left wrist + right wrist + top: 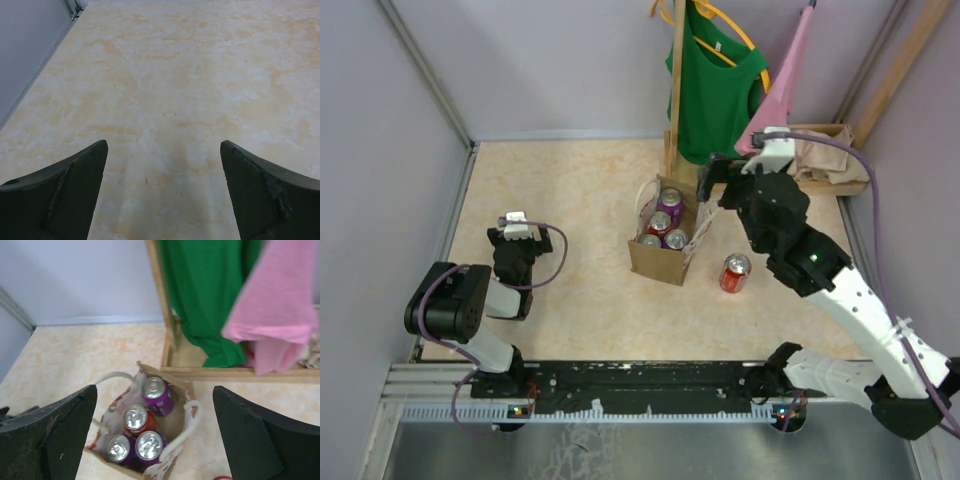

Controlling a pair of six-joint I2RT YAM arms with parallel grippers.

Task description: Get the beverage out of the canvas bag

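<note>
The canvas bag (658,258) stands upright mid-table, tan with pale loop handles, and holds several cans. In the right wrist view the bag (181,405) shows a purple can (156,392) at the back, a red can (136,418) in the middle and two purple cans (134,447) in front. My right gripper (154,392) is open and empty, hovering above and just behind the bag; in the top view it (712,180) is at the bag's far right. A red can (735,272) stands on the table right of the bag. My left gripper (164,145) is open over bare table, far left (513,228).
A wooden rack (676,90) with a green shirt (715,80) and a pink garment (790,75) stands behind the bag. A beige cloth heap (830,158) lies in a box at the back right. Grey walls close in the table on both sides.
</note>
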